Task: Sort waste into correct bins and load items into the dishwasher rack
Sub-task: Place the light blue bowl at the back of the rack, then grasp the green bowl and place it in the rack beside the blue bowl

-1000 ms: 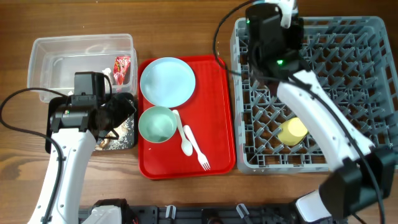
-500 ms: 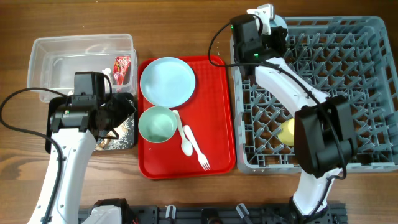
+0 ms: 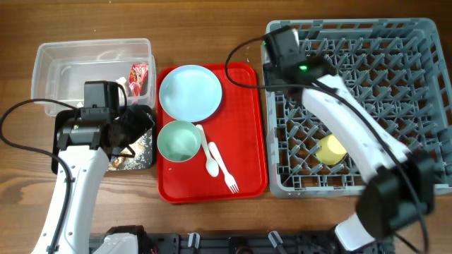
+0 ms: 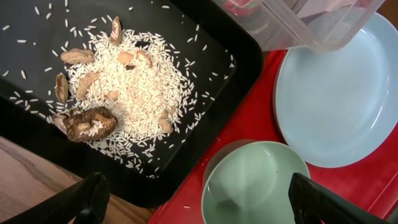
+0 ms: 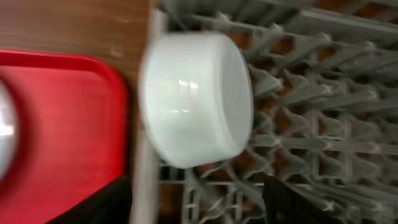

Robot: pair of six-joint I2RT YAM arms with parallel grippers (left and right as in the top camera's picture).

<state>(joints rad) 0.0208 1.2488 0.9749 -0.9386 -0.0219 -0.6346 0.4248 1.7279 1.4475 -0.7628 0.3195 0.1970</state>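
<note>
The right gripper (image 3: 282, 46) is above the dishwasher rack (image 3: 395, 77), at the rack's corner that lies by the far edge of the table and beside the red tray (image 3: 247, 176). In the right wrist view its two fingers (image 5: 102, 202) stand wide apart and nothing is between them. This picture is blurred. Just beyond the fingertips the pale blue bowl (image 5: 196, 99) lies tipped on its side on the pegs, at the rim of the rack next to the red tray. Whether a finger touches the bowl, I cannot tell. The small yellow cup (image 3: 332, 149) lies in the rack, nearer to the near edge of the table.

The left gripper (image 4: 196, 190) is also spread wide and it holds nothing. It hangs over the place where the black tray (image 4: 37, 124) meets the red tray, on the left half of the table. In the black tray lies white rice (image 4: 134, 93) with brown bits.

The clear tub (image 3: 78, 63) is at the far left corner, and the red wrapper (image 3: 139, 76) is inside it, at its right end. On the red tray, in the middle of the table, are the pale blue plate (image 3: 190, 92), the pale green bowl (image 3: 178, 141), the white spoon (image 3: 208, 154) and the fork (image 3: 226, 173).
</note>
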